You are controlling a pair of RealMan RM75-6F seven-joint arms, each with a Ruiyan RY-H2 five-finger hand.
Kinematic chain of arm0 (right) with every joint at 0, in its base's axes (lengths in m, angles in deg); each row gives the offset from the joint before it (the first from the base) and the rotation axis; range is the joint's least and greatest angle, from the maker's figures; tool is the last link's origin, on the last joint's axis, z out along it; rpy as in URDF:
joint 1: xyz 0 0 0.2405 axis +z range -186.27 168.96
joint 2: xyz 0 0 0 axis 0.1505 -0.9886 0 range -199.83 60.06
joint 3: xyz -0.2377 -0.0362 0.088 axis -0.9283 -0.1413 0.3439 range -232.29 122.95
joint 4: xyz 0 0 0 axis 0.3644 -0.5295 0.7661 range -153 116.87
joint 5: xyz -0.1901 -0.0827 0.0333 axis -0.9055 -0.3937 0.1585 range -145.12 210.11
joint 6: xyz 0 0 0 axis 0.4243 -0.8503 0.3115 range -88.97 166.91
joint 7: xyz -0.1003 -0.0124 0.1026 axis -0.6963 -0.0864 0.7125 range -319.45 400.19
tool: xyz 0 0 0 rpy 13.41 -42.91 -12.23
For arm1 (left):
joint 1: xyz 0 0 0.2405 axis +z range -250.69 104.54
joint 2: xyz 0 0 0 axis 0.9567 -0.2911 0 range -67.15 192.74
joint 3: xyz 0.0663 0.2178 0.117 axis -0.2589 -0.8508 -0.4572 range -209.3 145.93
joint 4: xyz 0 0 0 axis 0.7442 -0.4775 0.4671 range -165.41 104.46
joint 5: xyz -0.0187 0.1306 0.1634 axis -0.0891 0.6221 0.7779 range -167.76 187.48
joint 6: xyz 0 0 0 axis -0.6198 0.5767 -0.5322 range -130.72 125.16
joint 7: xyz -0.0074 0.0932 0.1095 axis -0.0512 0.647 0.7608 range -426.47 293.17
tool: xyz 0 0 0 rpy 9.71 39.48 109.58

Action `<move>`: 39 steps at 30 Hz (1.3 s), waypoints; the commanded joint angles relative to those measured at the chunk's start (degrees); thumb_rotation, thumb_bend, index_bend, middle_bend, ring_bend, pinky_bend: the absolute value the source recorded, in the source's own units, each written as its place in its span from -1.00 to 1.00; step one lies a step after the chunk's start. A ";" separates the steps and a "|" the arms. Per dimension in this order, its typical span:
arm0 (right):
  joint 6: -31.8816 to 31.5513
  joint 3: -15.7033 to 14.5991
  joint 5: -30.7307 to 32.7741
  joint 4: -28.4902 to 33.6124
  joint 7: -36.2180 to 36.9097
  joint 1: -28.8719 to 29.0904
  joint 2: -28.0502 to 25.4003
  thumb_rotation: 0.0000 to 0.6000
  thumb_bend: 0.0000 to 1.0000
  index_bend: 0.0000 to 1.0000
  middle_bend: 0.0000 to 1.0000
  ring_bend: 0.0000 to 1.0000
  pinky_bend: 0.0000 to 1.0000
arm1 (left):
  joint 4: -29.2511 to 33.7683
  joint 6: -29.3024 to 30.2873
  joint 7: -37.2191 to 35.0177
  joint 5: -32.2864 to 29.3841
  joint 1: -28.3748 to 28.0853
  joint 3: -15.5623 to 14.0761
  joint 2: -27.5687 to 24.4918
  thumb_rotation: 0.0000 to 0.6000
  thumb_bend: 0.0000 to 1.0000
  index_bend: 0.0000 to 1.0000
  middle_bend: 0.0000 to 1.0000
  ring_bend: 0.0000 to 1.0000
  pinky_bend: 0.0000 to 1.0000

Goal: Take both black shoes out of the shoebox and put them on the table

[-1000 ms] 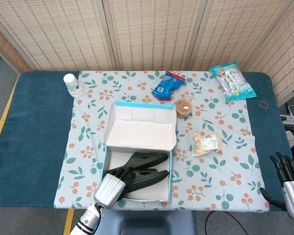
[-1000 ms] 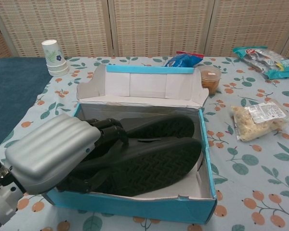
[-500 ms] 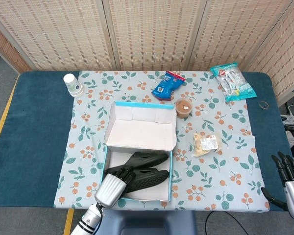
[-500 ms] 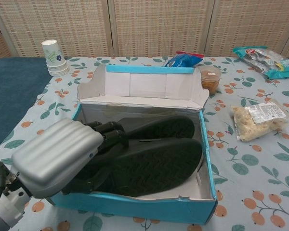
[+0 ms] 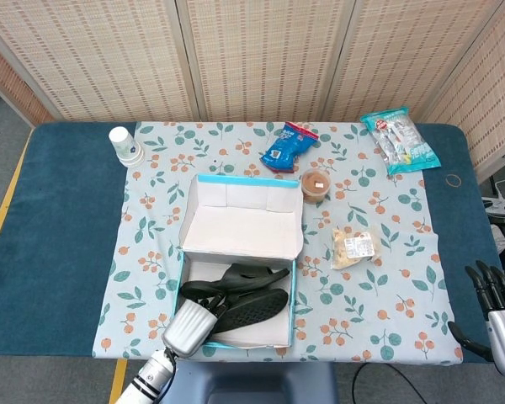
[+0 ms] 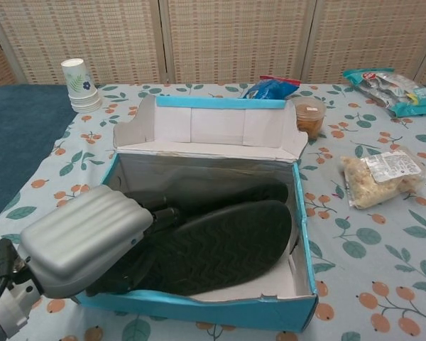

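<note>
Two black shoes lie in the open blue shoebox (image 5: 296, 296) (image 6: 307, 249). The near shoe (image 5: 252, 305) (image 6: 227, 245) is tilted up, sole showing, and my left hand (image 5: 190, 324) (image 6: 82, 238) grips its heel end inside the box. The far shoe (image 5: 248, 274) (image 6: 259, 193) lies behind it, mostly hidden in the chest view. My right hand (image 5: 497, 307) hovers off the table's right front corner with fingers spread and nothing in it; the chest view does not show it.
The box lid (image 5: 240, 227) stands folded back. A stack of paper cups (image 5: 124, 145) sits far left. A blue snack bag (image 5: 288, 145), small jar (image 5: 316, 183), wrapped snack (image 5: 354, 245) and large packet (image 5: 399, 139) lie right of the box.
My left hand has drawn back toward the table's front edge, moving down and closing on the near shoe's heel; that shoe has shifted toward the front of the box. The right hand stays put.
</note>
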 commanded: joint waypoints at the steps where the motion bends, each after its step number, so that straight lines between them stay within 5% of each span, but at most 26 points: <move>1: -0.02 0.00 0.00 -0.01 -0.01 -0.01 0.01 0.70 -0.66 -1.00 -1.00 -1.00 -1.00 | 0.79 -0.87 0.56 -1.29 -0.28 0.28 -0.51 1.00 0.03 0.41 0.62 0.55 0.57; 8: 0.27 0.02 0.10 -0.01 -0.24 0.11 0.06 0.70 -0.66 -1.00 -1.00 -1.00 -1.00 | 4.58 -3.31 1.92 -5.04 -1.59 1.10 -2.60 1.00 0.02 0.33 0.42 0.40 0.40; 17: 0.33 -0.12 -0.03 0.02 -0.16 0.10 -0.10 0.70 -0.66 -1.00 -1.00 -1.00 -1.00 | 2.40 -0.90 -4.76 0.80 -2.15 1.24 -1.47 1.00 0.28 0.79 0.84 0.72 0.73; 24: 0.20 -0.11 -0.01 0.05 0.11 0.03 -0.21 0.71 -0.66 -1.00 -1.00 -1.00 -1.00 | 0.72 0.41 -10.77 4.50 -2.69 1.67 -1.12 1.00 0.41 0.91 0.93 0.81 0.82; 39: 1.01 -0.31 0.08 0.16 -0.14 0.31 -0.37 0.71 -0.66 -1.00 -1.00 -1.00 -1.00 | -13.02 15.12 -33.19 20.35 -4.60 6.13 2.22 1.00 0.41 0.93 0.95 0.82 0.83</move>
